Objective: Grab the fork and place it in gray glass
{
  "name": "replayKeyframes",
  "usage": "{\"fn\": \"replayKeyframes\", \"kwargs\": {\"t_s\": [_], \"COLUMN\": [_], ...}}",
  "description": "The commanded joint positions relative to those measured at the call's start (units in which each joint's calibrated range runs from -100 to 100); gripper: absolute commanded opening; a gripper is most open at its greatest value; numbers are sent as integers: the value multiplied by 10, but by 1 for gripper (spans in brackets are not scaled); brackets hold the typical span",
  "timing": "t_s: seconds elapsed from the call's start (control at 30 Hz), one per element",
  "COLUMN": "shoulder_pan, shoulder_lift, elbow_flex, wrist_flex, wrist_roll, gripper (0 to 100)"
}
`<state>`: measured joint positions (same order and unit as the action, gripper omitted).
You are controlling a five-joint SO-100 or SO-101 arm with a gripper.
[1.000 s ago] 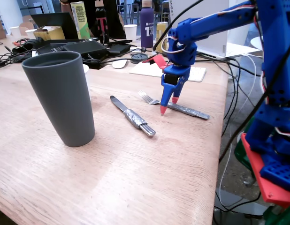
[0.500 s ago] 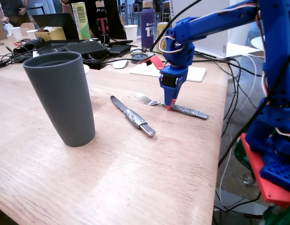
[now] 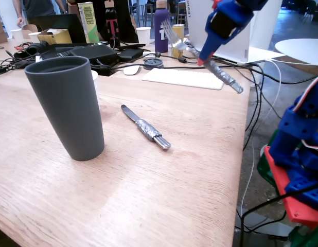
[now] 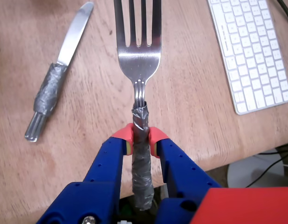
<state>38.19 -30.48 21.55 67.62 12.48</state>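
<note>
In the fixed view, the gray glass (image 3: 66, 105) stands upright on the worktop (image 3: 164, 170) at about 9 o'clock from the picture's centre. The table knife (image 3: 145, 126) lies flat just beside it at its 3 o'clock, apart from it. The keyboard (image 3: 182, 78) lies behind the knife, at 1 o'clock. The fork (image 3: 200, 53) hangs tilted above the worktop's far right, clamped in the tool (image 3: 201, 60). In the wrist view, the knife (image 4: 55, 79) lies at the fork's (image 4: 139, 60) 9 o'clock, the keyboard (image 4: 253, 51) at its 3 o'clock.

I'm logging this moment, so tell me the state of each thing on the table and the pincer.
fork: lifted off the table, gripped by its taped handle
pincer: shut on the fork
gray glass: upright on the table, apart from the knife
knife: lying flat, untouched
keyboard: flat on the table
</note>
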Motion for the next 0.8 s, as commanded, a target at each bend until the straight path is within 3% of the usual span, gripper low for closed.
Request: {"fn": "replayKeyframes", "kwargs": {"t_s": [0.0,0.17,0.4,0.5,0.77], "shoulder_pan": [-6,-43,-375,-488,-490], "shoulder_lift": [-38,-2,345,325,120], "elbow_flex": [-3,-73,-558,-573,-443], "wrist_flex": [-4,-17,-22,-123,-238], "wrist_roll": [0,1,1,0,1], "gripper": [0,0,0,0,0]}}
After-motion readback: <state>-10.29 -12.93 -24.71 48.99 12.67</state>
